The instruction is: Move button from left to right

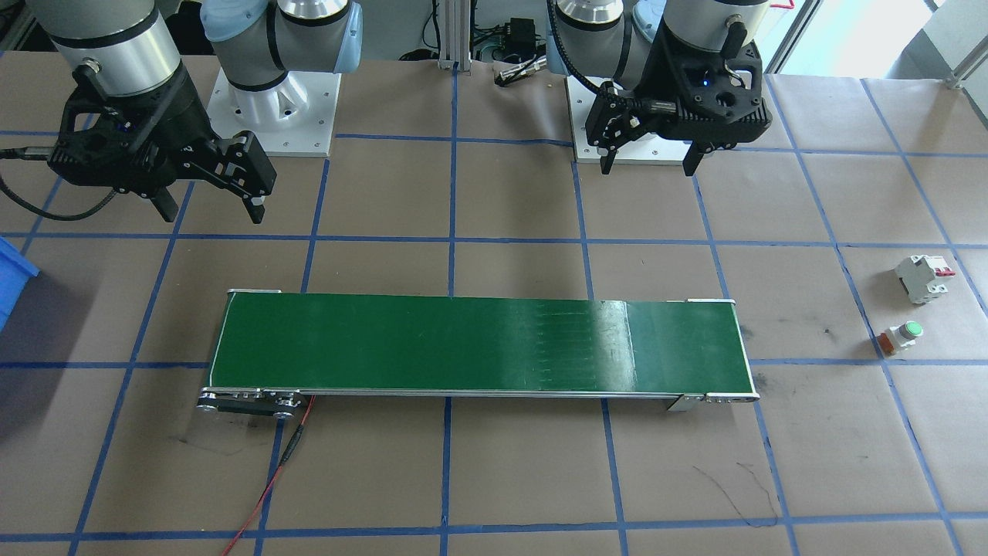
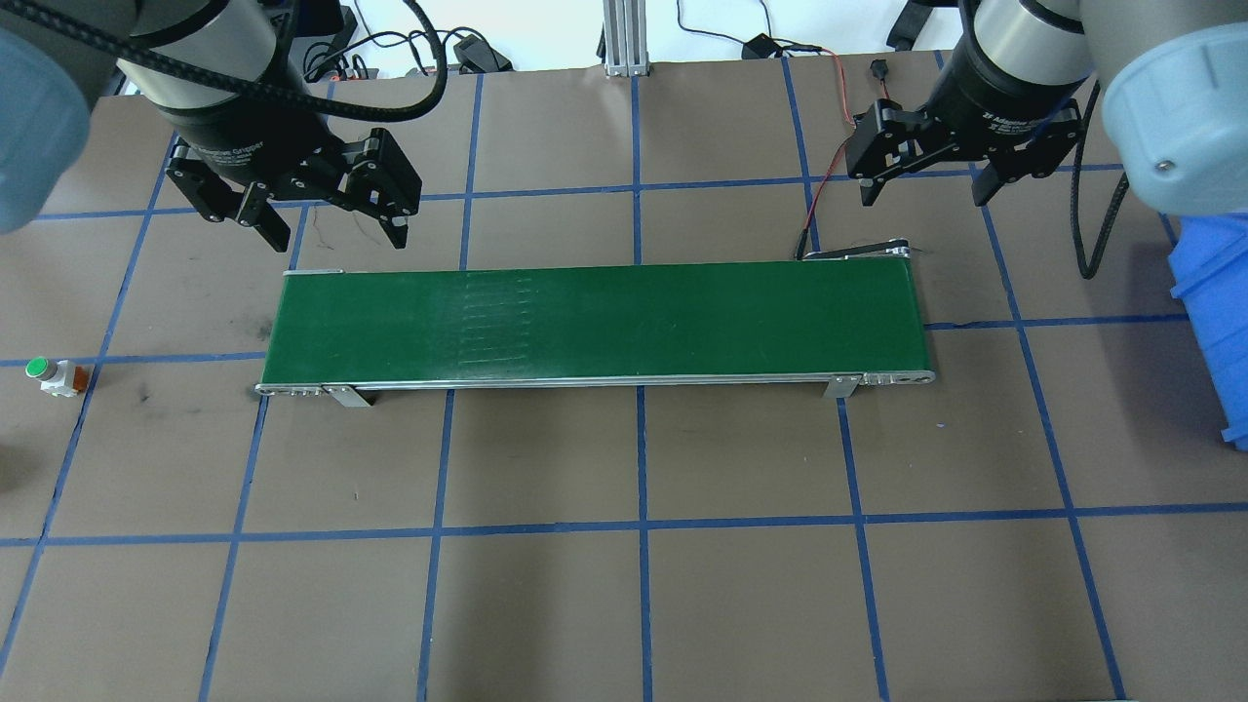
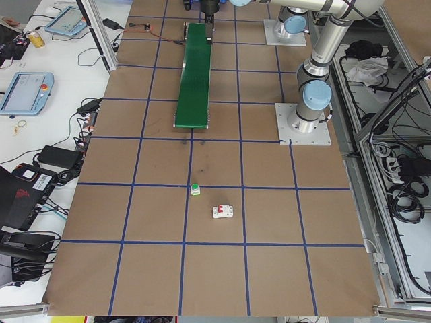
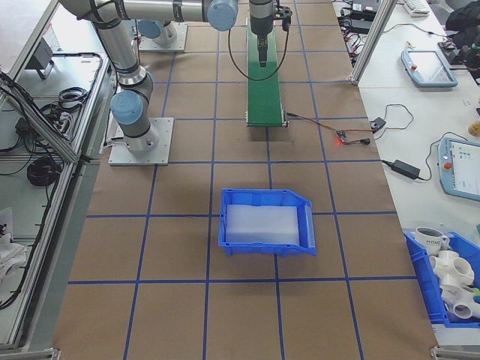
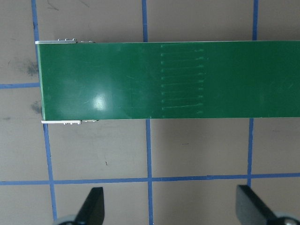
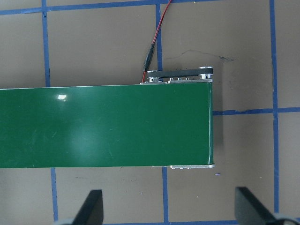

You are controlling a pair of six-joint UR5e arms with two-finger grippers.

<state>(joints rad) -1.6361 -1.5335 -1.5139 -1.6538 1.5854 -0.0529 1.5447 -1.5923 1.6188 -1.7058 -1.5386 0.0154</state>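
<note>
While both arms hover behind the belt (image 2: 595, 322), the button (image 1: 901, 337) stands upright well off the belt's left end, beside a breaker (image 1: 923, 278). Left gripper (image 2: 331, 219) and right gripper (image 2: 921, 190) gape wide, empty. Best approach: descend straddling the white body, avoiding the breaker.

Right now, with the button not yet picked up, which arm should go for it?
The left. The button stands on the table beyond the conveyor's left end, on the left gripper's side. That gripper is open and empty. The right gripper hangs over the conveyor's far end.
</note>
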